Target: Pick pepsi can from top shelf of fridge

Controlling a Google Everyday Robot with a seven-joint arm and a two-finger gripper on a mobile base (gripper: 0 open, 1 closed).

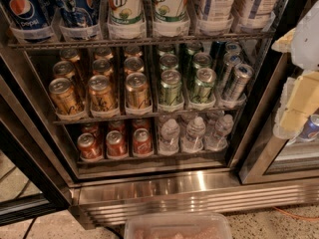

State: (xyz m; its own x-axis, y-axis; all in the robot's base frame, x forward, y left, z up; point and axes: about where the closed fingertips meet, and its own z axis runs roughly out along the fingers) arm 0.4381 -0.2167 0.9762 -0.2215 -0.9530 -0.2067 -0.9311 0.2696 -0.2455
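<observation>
I see the pepsi can (75, 6) standing upright at the front of the top shelf (149, 40), second lane from the left, inside its clear cup stop. Another blue can (22, 9) with the round logo stands just to its left, and two 7UP cans (124, 9) stand to its right. The gripper (297, 106) is at the far right edge of my view, in front of the right door frame of the fridge (199, 188), well apart from the pepsi can and lower than the top shelf. It stands open, though I cannot tell how wide, and holds nothing. On the rack below are gold cans (99, 91) and green cans (172, 86).
</observation>
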